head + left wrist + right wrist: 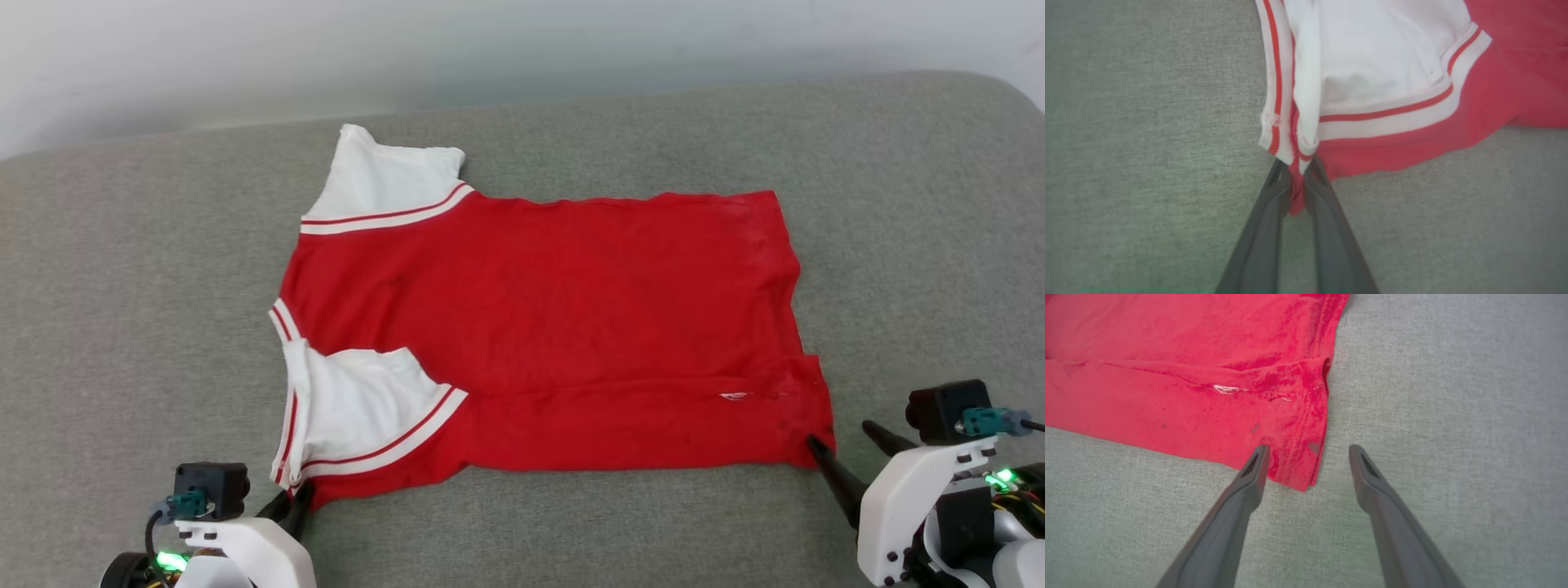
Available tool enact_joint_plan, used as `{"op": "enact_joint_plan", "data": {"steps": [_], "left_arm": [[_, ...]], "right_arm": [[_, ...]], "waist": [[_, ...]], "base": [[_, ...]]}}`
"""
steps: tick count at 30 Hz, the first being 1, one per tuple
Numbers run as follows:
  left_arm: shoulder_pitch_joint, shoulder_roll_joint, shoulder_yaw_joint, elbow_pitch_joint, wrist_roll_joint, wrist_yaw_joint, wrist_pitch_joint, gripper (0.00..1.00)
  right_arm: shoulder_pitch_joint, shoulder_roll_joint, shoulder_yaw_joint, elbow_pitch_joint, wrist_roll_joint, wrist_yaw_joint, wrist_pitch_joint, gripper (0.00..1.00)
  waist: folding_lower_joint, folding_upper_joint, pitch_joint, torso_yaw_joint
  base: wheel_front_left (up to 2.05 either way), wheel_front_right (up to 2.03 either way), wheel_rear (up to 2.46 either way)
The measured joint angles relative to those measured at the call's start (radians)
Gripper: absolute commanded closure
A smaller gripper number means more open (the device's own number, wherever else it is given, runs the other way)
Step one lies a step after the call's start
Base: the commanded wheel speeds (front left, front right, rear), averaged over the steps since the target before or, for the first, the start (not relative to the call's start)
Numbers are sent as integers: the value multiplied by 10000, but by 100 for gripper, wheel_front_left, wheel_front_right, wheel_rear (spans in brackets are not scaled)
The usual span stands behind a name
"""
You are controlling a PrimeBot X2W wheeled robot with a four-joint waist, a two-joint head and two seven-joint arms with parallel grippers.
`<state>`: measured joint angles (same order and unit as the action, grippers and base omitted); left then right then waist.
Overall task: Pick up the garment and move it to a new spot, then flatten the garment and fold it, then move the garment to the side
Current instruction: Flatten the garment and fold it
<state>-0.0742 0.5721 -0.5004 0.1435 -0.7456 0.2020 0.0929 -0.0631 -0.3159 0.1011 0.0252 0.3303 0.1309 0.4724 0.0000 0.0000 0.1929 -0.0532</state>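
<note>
**Partly folded garment, pinched at one corner**

Flat on the grey cushion (pixel 122 286) lay the garment (pixel 539 327), its near edge folded over. The left gripper (pixel 1297 179) was closed narrowly on red fabric at the near sleeve corner. The right gripper (pixel 1308 451) stood wide, straddling the near hem corner and gripping nothing.

White wrists (pixel 906 502) carry black cameras (pixel 947 408), green lights (pixel 1002 478), dark fingers (pixel 1224 522).
</note>
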Motion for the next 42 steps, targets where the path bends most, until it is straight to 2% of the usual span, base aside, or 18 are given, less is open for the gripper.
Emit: {"op": "enact_joint_plan", "data": {"steps": [12, 19, 20, 21, 33, 42], "left_arm": [[285, 644, 192, -2311, 232, 322, 10, 100], [244, 736, 196, -2859, 385, 476, 44, 100], [234, 744, 186, -2880, 391, 476, 69, 100], [223, 759, 148, -2878, 414, 481, 117, 100], [576, 1074, 0, -2610, 259, 493, 552, 100], [1593, 1616, -293, -2984, 4, 579, 1223, 100]], "right_arm": [[-249, 447, -399, 1114, -297, 0, 422, 0], [-439, 497, -12, 1503, -437, -4, 474, 0], [-473, 493, 63, 1534, -357, -19, 470, 26], [-581, 374, 232, 1701, -109, -23, 470, 100], [-580, -27, 326, 2173, 351, 8, 180, 100], [261, -869, -17, 1154, 915, 10, 1009, 100]], "waist": [[0, 0, -14, 522], [0, 0, 333, 700], [0, 0, 379, 725], [0, 0, 469, 781], [0, 0, -213, 654], [0, 0, -936, 399]], "base": [[0, 0, 0], [0, 0, 0], [0, 0, 0], [0, 0, 0], [0, 0, 0], [0, 0, 0]]}}
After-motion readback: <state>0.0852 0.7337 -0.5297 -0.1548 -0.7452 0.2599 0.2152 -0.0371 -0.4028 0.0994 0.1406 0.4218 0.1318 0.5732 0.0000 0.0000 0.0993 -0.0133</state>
